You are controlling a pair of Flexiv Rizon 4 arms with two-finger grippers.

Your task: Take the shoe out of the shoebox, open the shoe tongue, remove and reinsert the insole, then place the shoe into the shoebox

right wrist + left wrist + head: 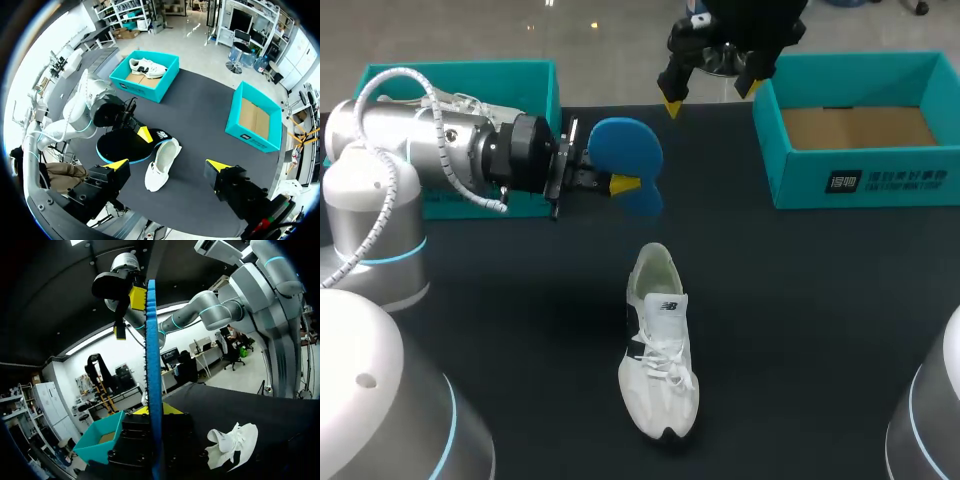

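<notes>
Left gripper (pixel 620 184) is clamped on the blue insole (pixel 625 150), holding it up just behind the white shoe (pixel 660 345). The shoe lies on the table (pixel 800 300), well apart from the shoebox (pixel 865 180). Beyond the shoe, the right gripper (pixel 712 96) hangs spread wide, holding nothing.

The white mesh running shoe (pixel 658 345) lies mid-table on the black tabletop (pixel 800 300); behind it, the left gripper (pixel 620 182) holds the blue foam insole (pixel 625 150). 1 teal cardboard shoebox (pixel 800 180) sits back right, another teal cardboard box (pixel 510 80) back left
</notes>
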